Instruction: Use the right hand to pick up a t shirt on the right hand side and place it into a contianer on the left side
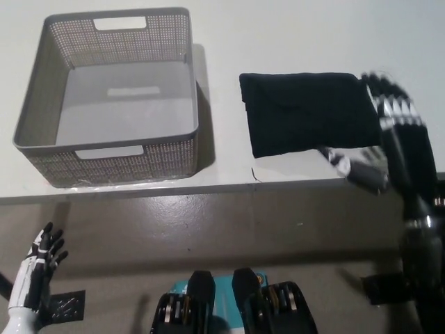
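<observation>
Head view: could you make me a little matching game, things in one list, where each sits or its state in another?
Things:
1. basket
2. t shirt
3. right hand
4. left hand

Places or states:
A. low at the picture's left, below the table edge, fingers apart
B. folded, dark, on the table's right part
C. grey, nothing inside, on the table's left part
D. open, at the shirt's right edge

Pairs: 1-C, 2-B, 3-D, 4-A
</observation>
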Tool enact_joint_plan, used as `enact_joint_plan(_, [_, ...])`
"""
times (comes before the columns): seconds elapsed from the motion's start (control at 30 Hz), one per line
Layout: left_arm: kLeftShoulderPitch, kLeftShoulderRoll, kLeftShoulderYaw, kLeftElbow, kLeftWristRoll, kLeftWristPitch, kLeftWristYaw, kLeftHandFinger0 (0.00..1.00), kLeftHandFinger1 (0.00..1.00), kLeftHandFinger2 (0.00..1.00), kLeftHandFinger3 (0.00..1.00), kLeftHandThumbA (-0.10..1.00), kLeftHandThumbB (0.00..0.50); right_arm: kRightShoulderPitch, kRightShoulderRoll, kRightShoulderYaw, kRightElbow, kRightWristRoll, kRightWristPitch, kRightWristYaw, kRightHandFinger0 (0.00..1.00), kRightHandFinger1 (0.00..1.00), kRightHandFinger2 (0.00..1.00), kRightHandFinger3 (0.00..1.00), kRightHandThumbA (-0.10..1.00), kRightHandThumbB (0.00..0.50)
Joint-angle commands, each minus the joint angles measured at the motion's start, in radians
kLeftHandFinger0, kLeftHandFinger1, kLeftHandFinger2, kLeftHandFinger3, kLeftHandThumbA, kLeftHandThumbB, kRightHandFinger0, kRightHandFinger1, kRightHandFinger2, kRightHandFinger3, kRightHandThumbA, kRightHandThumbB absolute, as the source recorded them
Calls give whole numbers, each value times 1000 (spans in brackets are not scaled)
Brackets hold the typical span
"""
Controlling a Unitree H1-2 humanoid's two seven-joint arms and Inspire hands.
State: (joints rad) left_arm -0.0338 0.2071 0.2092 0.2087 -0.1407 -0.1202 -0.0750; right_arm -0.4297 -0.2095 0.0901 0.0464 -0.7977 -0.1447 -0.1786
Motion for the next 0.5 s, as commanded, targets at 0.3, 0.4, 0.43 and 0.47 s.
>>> enact_joint_plan(0.3, [-12,30,-22,-42,3,7,-24,1000,1000,1000,1000,870,360,-249,-56,95,299,-114,116,-36,1000,1000,1000,1000,876,500])
enact_joint_plan(0.4, [-14,32,-26,-48,2,18,-27,1000,985,1000,1000,878,389,-263,-58,120,348,-120,128,-40,1000,1000,1000,1000,940,500])
enact_joint_plan(0.43, [-14,33,-26,-50,0,22,-27,1000,986,1000,1000,876,398,-263,-59,127,354,-121,131,-39,1000,1000,1000,1000,941,500])
enact_joint_plan(0.47, [-15,37,-26,-53,2,24,-28,1000,989,1000,1000,886,398,-263,-59,135,364,-125,132,-47,1000,1000,1000,1000,942,500])
